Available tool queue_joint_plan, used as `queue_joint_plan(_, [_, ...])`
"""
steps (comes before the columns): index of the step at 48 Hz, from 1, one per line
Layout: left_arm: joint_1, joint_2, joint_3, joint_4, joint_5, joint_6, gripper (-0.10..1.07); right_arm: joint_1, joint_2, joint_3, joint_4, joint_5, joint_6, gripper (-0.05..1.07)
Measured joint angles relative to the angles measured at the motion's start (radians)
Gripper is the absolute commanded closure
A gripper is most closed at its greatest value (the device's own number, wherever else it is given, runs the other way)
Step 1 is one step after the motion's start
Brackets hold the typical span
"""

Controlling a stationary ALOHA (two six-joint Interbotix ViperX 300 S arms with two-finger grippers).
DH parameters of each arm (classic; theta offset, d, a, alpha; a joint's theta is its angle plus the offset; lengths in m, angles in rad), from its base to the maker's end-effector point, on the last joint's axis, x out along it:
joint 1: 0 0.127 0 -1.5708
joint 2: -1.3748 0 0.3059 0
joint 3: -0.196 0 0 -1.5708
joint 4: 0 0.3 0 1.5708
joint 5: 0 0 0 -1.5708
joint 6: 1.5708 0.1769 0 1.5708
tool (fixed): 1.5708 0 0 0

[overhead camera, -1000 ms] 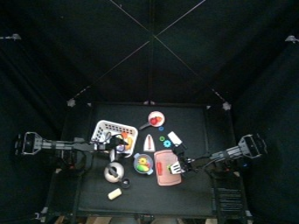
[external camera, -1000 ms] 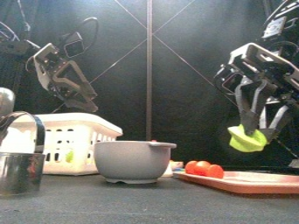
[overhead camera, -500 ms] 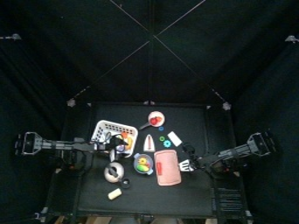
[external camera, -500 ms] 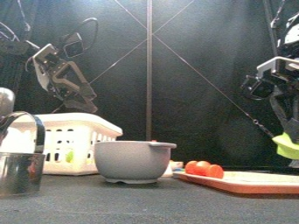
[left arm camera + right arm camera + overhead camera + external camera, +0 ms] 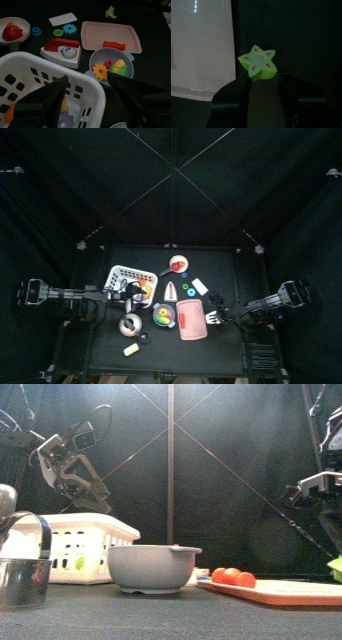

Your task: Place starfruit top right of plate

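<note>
Black table (image 5: pixel 304 40); starfruit (image 5: pixel 258 62) pinched at right end effector (image 5: pixel 262 80) tips, beside pink tray (image 5: pixel 201 45).

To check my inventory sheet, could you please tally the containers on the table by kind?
Bowls: 1 (grey bowl)
Pan: 1
Basket: 1
Pink tray: 1
Metal cup: 1
Total: 5
</note>
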Motion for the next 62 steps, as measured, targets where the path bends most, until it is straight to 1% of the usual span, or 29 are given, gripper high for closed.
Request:
queue_joint_plan(7, [0.0,0.0,0.0,0.0,0.0,0.0,0.01,-0.005,0.003,0.0,0.0,0.0,0.003,0.29])
queue_joint_plan(14, [0.002,0.0,0.0,0.0,0.0,0.0,0.01,-0.006,0.003,0.0,-0.008,0.0,0.005,0.21])
queue_joint_plan(19, [0.0,0.0,0.0,0.0,0.0,0.0,0.01,-0.006,0.005,0.0,-0.012,0.0,0.005,0.12])
queue_joint_plan(25, [0.002,0.0,0.0,0.0,0.0,0.0,0.01,-0.006,0.008,0.0,-0.012,-0.008,0.005,0.06])
queue_joint_plan(54, [0.002,0.0,0.002,0.0,0.0,0.0,0.01,-0.006,0.009,-0.011,-0.023,-0.025,-0.003,0.05])
queue_joint_plan(62, [0.002,0.0,0.003,0.0,0.0,0.0,0.01,-0.006,0.011,-0.012,-0.031,-0.044,-0.003,0.05])
